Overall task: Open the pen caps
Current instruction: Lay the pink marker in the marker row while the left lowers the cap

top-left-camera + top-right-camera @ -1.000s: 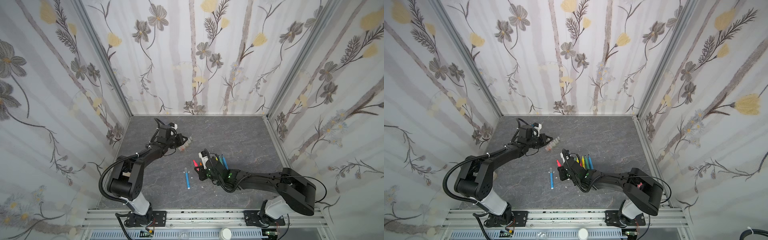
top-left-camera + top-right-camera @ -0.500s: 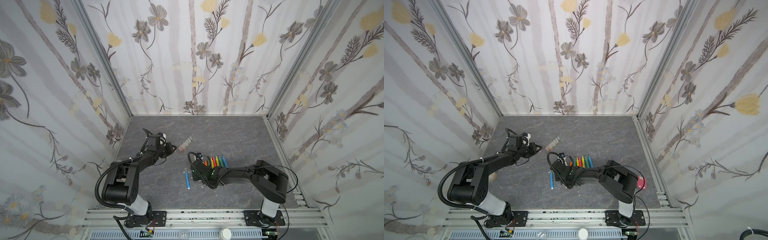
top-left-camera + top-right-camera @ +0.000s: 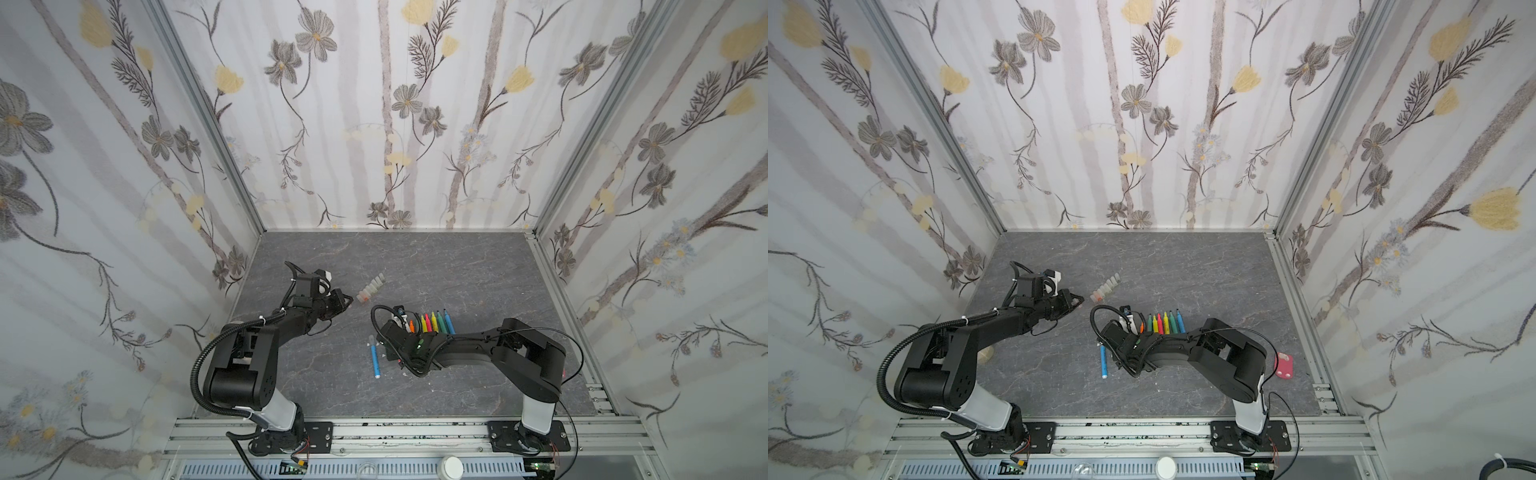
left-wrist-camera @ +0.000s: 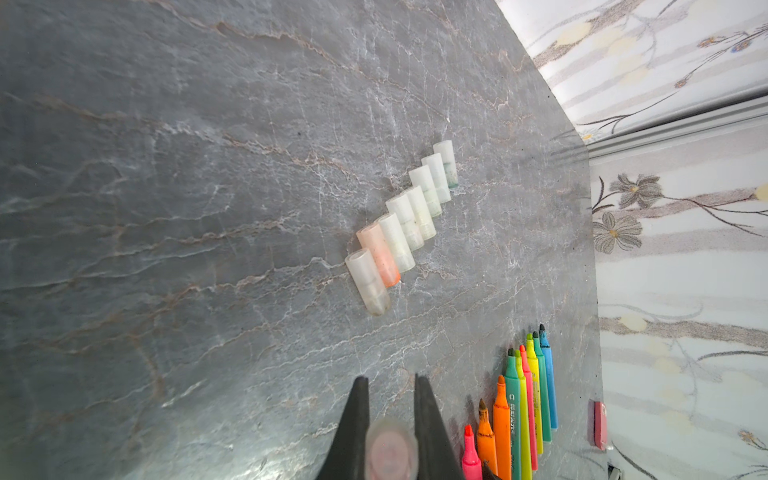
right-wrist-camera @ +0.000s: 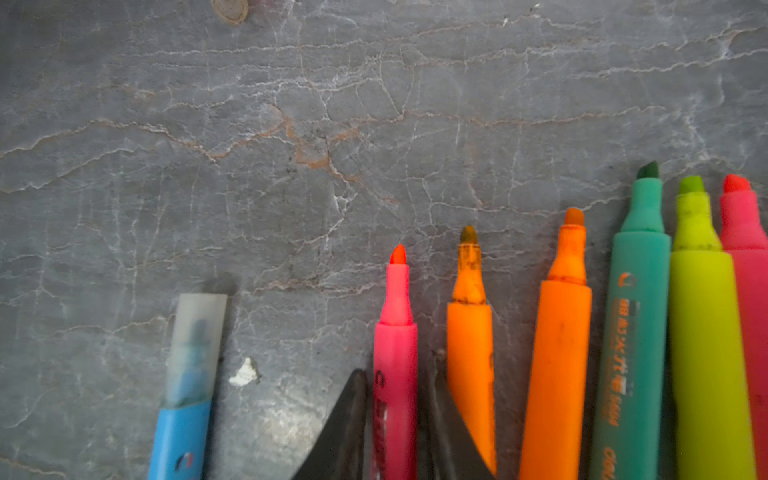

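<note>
One pink-tinged cap (image 4: 390, 451) sits pinched in the left pincer (image 4: 389, 380), likely bound for the cap row (image 4: 405, 222) at the middle of the tabletop (image 4: 166, 208). Nearer the front edge, a blue pen (image 5: 183, 432) wears its cap. Right pincer (image 5: 395, 370) straddles the pink pen (image 5: 395, 332); gripping or loose, I cannot tell.

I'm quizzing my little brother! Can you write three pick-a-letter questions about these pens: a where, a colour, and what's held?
1. Where is the capped blue pen? A in a gripper B alone on the table C on the wall
2. What colour pen lies between the jaws of the right gripper? A pink B green C blue
3. What does the left gripper hold? A a cap B a pen C nothing
Answers: B, it lies apart from the row of pens; A, the pink pen sits there; A, a cap is pinched in its jaws.
</note>
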